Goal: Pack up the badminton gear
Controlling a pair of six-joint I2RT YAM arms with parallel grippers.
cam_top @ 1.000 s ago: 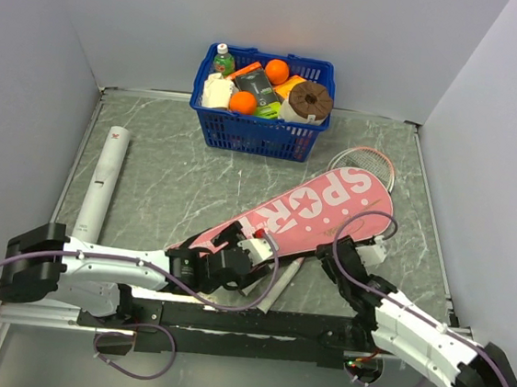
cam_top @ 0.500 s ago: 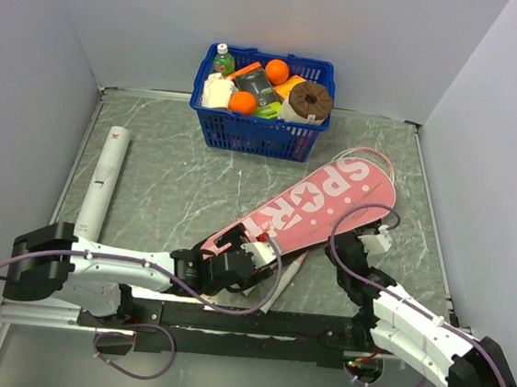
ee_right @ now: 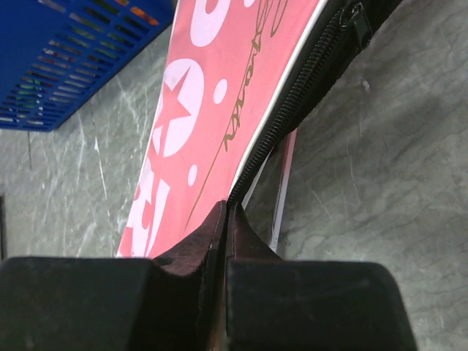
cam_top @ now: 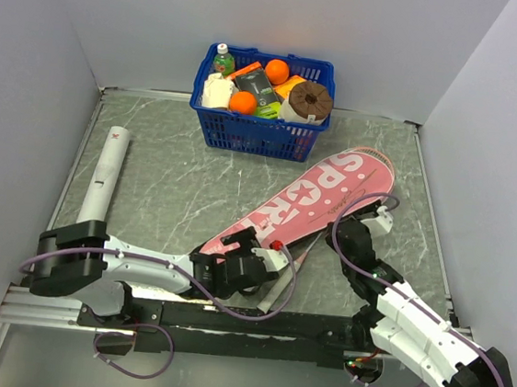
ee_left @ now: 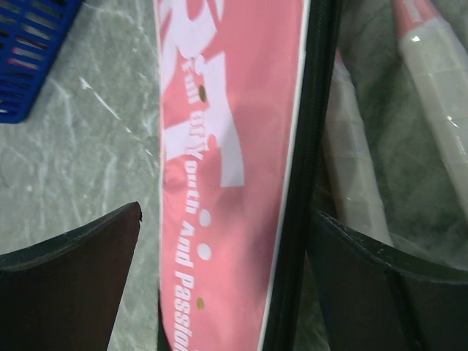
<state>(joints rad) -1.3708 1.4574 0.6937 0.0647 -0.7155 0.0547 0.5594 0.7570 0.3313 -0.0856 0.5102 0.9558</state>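
**On the table's near right, the SPORT cover is pinched by its zipper edge**

Against the back wall stands a blue plastic basket of groceries, with oranges and a white-capped green bottle on top, well apart from both arms. Along the left side lies the long white tube, alone.

Between them the SPORT cover slants across the grey marbled table. Its wide end is near the basket's right corner and its narrow end points toward the left arm. It is pink with white lettering, a white star and dots, and a black zipper runs along its rim. White racket handles show just beside that black rim at the narrow end.

The left fingers stand wide, one on each side of the narrow end, gripping nothing. The right fingers are pressed together on the black zipper edge.
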